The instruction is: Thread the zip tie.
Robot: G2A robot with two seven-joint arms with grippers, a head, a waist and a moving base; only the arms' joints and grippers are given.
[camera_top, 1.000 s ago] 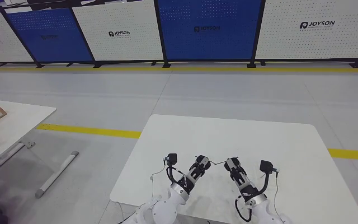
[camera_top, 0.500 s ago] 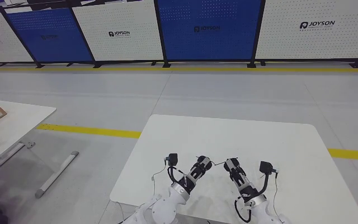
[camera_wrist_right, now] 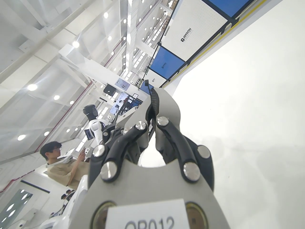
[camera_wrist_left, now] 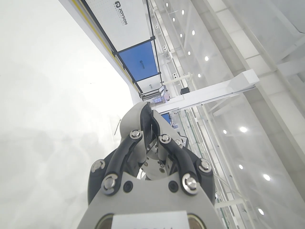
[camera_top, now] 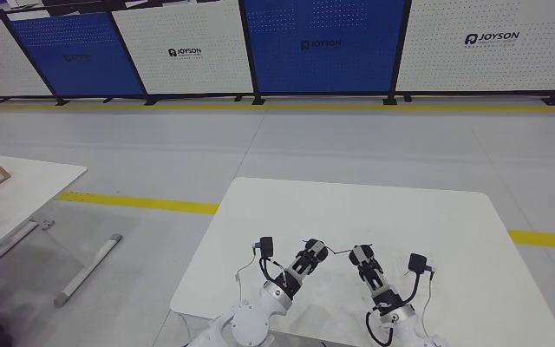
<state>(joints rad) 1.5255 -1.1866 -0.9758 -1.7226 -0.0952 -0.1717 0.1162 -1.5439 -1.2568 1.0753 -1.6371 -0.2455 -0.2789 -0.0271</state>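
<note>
Clamped at one end by the left gripper and at the other by the right gripper, both pressed together on the zip tie, with a short dark tip poking past the right one's fingers. Held over the table, near the middle of its near edge, as a thin, slightly bent line from claw to claw. Judged as gripped but not yet threaded: no closed loop to be seen, so left to do, bending tail round to head and pushing through.

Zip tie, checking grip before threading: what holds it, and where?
The left claw and the right claw each pinch one end of the zip tie.
</note>
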